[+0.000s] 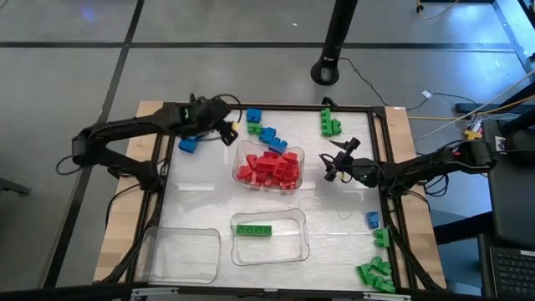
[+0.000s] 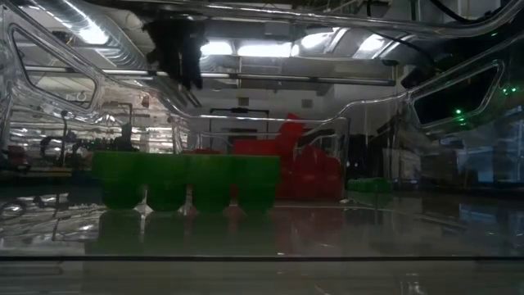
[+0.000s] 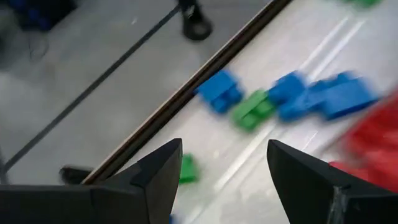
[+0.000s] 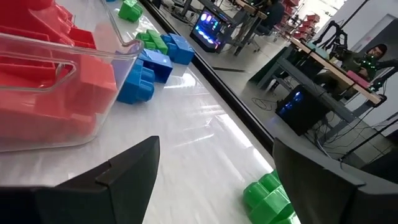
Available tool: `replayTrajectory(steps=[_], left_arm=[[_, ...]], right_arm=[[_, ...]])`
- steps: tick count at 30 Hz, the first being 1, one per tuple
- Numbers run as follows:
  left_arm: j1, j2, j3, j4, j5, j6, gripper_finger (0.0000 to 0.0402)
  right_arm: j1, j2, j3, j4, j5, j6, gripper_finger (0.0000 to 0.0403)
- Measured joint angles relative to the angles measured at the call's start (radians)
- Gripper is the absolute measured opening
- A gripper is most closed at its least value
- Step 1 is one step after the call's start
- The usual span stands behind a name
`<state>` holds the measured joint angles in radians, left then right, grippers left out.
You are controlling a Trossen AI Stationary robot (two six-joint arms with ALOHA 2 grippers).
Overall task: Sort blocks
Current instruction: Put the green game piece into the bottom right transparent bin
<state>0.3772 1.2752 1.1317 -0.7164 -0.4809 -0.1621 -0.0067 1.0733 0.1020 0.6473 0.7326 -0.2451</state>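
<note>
Nearest the lens: green block (image 2: 187, 180), a long studded one, seen through a clear tray wall in the low view; the high view shows it lying alone in the near middle tray (image 1: 294, 219).
Red tray: the centre tray (image 1: 237, 167) is heaped with red blocks (image 1: 269, 167); no red visible loose on the table. Judged the finished colour.
Empty tray: near-left tray (image 1: 180, 252) holds nothing visible; likely meant for blue.
Left gripper: (image 3: 222, 180) fingers parted, nothing between them; hovering over the far-left table.
Ahead of left fingers: a run of blue blocks (image 3: 309, 94) with one green block (image 3: 251, 110) mixed in, a separate blue one (image 3: 219, 91) by the table rim, a small green one (image 3: 186, 168) close to one fingertip.
Beside the left gripper: a lone blue block (image 1: 188, 144) on the table.
Right gripper: (image 4: 214, 180) fingers spread, carrying nothing; just off the red tray's right end.
Past right fingers: green block (image 4: 268, 196) close by; the blue cluster lies beyond the tray.
Right edge, unsorted: green pile (image 1: 374, 273) at the near corner, a blue block (image 1: 372, 219) above it, green blocks (image 1: 329, 122) at the far edge.
Progress: roughly a third, by my estimate; red done, green barely begun, blue untouched.
</note>
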Motion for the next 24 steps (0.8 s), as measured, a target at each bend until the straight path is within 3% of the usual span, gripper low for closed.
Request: replayTrajectory(steps=[5,10,17,24], left_arm=[[0.155,0.047,-0.032,-0.022,0.104,0.129,0.0224],[0.238,0.108,-0.032,-0.041,0.149,0.232,0.0223],[0.238,0.24,-0.032,-0.086,0.155,0.42,0.0223],[0.201,0.357,-0.032,-0.1,0.044,0.463,0.0223]], right_arm=[[0.0,0.0,0.0,-0.026,0.015,-0.003,0.0312],[0.0,0.0,0.0,-0.056,0.017,0.022,0.0312],[0.0,0.0,0.0,-0.122,-0.073,0.091,0.0312],[0.0,0.0,0.0,-0.135,-0.098,0.109,0.0312]])
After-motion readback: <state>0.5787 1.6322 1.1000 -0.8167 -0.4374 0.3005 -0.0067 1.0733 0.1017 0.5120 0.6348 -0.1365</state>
